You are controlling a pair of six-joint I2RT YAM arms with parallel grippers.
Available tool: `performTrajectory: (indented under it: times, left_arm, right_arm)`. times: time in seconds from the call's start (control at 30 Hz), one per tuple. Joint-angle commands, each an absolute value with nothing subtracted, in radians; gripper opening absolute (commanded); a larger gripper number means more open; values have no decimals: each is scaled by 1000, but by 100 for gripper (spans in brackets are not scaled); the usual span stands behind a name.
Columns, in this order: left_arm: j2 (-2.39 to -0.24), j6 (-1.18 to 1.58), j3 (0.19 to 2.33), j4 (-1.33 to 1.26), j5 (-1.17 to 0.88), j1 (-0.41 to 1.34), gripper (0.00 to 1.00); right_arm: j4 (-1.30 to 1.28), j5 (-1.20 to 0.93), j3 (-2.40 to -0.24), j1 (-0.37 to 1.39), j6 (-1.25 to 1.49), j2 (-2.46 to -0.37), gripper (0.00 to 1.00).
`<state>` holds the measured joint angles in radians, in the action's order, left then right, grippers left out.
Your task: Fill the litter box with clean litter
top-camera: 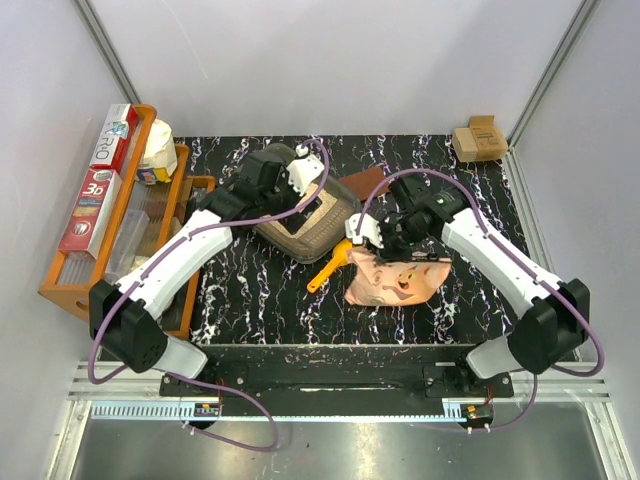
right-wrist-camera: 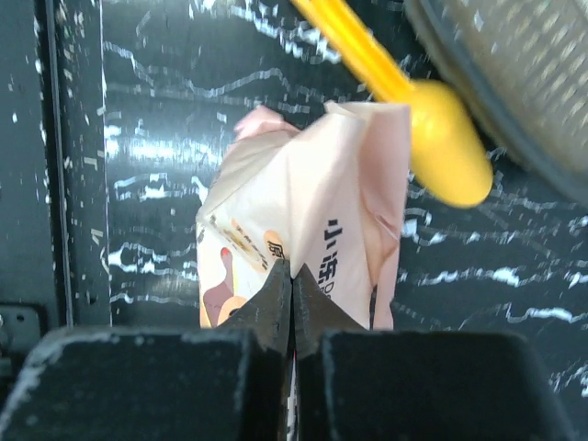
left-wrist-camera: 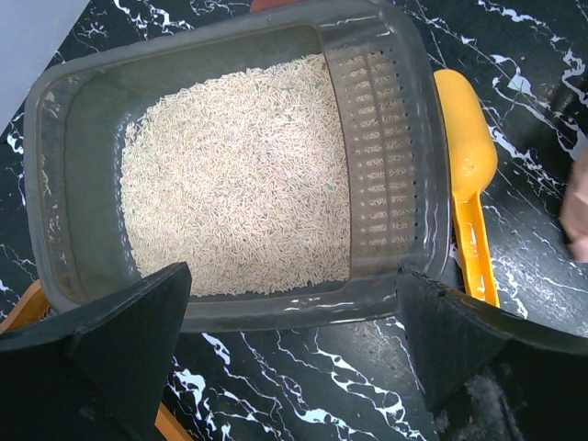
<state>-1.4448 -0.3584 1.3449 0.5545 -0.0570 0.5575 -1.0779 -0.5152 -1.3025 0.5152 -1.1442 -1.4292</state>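
The dark grey litter box (top-camera: 318, 238) stands mid-table, with clean litter (left-wrist-camera: 239, 175) spread over its floor as a pale beige layer. My left gripper (left-wrist-camera: 294, 349) hovers open above the box, both black fingers apart and nothing between them. A pink pig-printed bag (right-wrist-camera: 322, 202) lies right of the box. My right gripper (right-wrist-camera: 292, 276) is shut on a fold of that bag. In the top view it sits at the bag's upper left end (top-camera: 365, 233). A yellow scoop (top-camera: 328, 268) lies on the table between box and bag.
An orange wooden rack (top-camera: 60, 285) with boxes of wrap runs along the left side. A small cardboard box (top-camera: 478, 140) sits in the back right corner. A brown flat piece (top-camera: 365, 185) lies behind the litter box. The scoop's bowl (right-wrist-camera: 446, 147) is close to the bag's top.
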Motion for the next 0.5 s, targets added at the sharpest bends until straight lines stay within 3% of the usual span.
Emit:
performTrajectory:
  times: [0.0,0.2,0.27,0.47]
  left_arm:
    - [-1388,-342,1322,508,-51,555,99]
    - [-1390,-336,1341,525,-190,555,99]
    - [-1391,-353,1348,558,-324,555,99]
    - [-1338,-502,1241,508,-587,564,99]
  right_arm:
    - [-968,-653,-1416,548,-1066,-1451,0]
    - [-1031,-695,-1480,549,-1048,-1517,0]
    - [-1026,-663,-1489,548,-1017,-1513,29]
    - [-876,-546,-1442,474,-715,-1373,62]
